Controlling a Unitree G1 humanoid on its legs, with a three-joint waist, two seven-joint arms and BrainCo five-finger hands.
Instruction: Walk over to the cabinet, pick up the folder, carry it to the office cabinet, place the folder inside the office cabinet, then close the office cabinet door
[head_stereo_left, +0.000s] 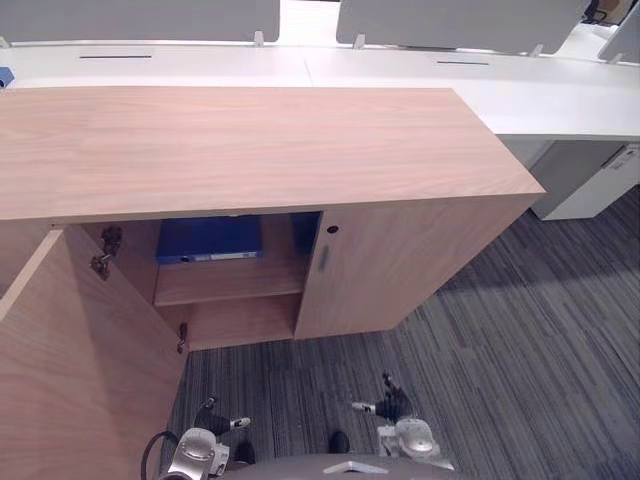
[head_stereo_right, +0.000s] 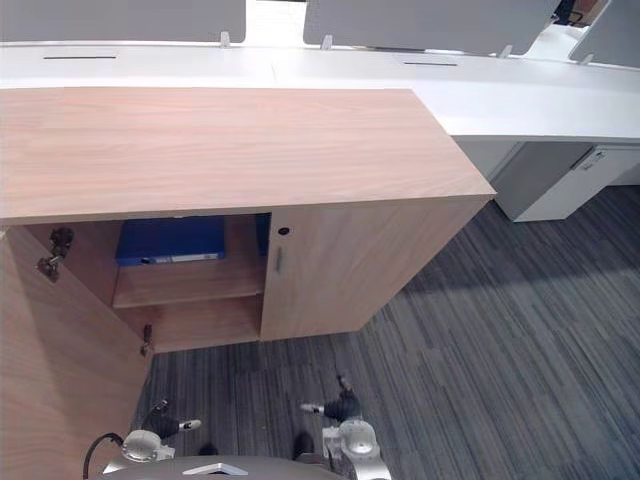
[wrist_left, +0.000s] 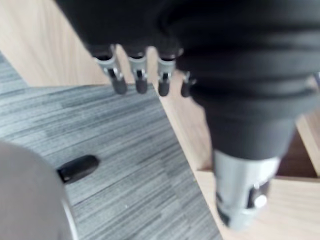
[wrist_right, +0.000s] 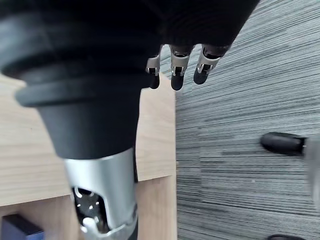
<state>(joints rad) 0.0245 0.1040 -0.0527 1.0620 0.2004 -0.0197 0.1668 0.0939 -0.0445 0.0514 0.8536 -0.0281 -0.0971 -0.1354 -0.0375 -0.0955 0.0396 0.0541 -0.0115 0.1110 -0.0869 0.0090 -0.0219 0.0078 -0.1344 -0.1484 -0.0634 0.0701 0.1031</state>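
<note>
Folder (head_stereo_left: 208, 240): blue, lying flat on the upper shelf (head_stereo_left: 230, 285) inside the office cabinet (head_stereo_left: 250, 150).
Left hand (head_stereo_left: 200, 445): low over the carpet (head_stereo_left: 500, 350); fingers (wrist_left: 119, 82) loosely straight, holding nothing.
Right hand (head_stereo_left: 405, 432): low over the carpet; fingers (wrist_right: 176, 75) relaxed, empty.
Left door (head_stereo_left: 80, 370): swung wide open, beside the left hand.
Right door (head_stereo_left: 400, 260): shut.
White bench (head_stereo_left: 400, 75): behind the cabinet.
Progress: placing appears done; closing the left door is left.
</note>
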